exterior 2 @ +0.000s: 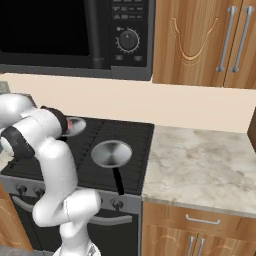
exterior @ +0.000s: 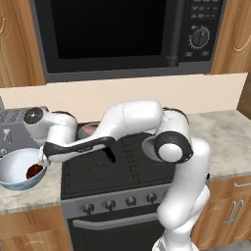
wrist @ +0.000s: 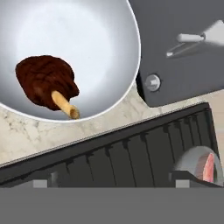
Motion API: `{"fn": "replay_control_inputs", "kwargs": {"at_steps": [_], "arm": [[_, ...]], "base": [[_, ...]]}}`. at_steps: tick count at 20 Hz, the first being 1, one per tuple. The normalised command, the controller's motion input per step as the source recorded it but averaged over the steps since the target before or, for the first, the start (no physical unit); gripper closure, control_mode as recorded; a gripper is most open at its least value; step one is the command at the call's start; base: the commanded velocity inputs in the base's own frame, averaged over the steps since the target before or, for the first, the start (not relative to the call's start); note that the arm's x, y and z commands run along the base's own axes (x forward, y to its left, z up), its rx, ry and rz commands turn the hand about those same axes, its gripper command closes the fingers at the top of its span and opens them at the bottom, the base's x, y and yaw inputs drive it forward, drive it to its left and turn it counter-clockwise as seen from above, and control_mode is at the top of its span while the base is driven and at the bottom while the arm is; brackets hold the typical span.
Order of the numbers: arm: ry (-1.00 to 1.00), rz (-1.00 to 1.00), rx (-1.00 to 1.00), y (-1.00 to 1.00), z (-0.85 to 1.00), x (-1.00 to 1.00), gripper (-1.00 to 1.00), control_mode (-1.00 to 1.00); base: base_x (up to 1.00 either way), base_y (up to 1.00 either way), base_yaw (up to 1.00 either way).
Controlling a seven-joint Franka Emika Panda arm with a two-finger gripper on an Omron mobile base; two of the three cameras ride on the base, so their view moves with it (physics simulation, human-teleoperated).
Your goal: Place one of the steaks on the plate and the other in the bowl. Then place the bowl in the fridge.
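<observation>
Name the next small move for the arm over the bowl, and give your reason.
Probably move the open gripper across to the steak in the pan on the stove. The dark steak with its bone end already lies loose inside the bowl, nothing is in the jaws, and the hand hangs well above the rim. That height should avoid knocking the bowl as it reaches for the next thing.
</observation>
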Motion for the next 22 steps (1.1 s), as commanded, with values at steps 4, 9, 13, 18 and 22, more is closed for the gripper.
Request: {"fn": "replay_control_inputs", "kwargs": {"at_steps": [4, 9, 13, 18, 22], "arm": [[-0.22, -0.04, 0.44, -1.00, 0.21, 0.00, -1.00, -1.00], [-0.06, -0.09, 0.44, -1.00, 0.40, -0.03, -1.00, -1.00], [0.01, -0.24, 0.35, -1.00, 0.52, -0.17, -1.00, -1.00], [0.10, -0.28, 0.21, -1.00, 0.69, -0.02, -1.00, -1.00], [0.17, -0.26, 0.03, -0.73, 0.44, 0.01, -1.00, -1.00]], "base": [[0.00, 0.00, 0.00], [0.00, 0.00, 0.00], [0.00, 0.00, 0.00], [0.00, 0.00, 0.00], [0.00, 0.00, 0.00]]}}
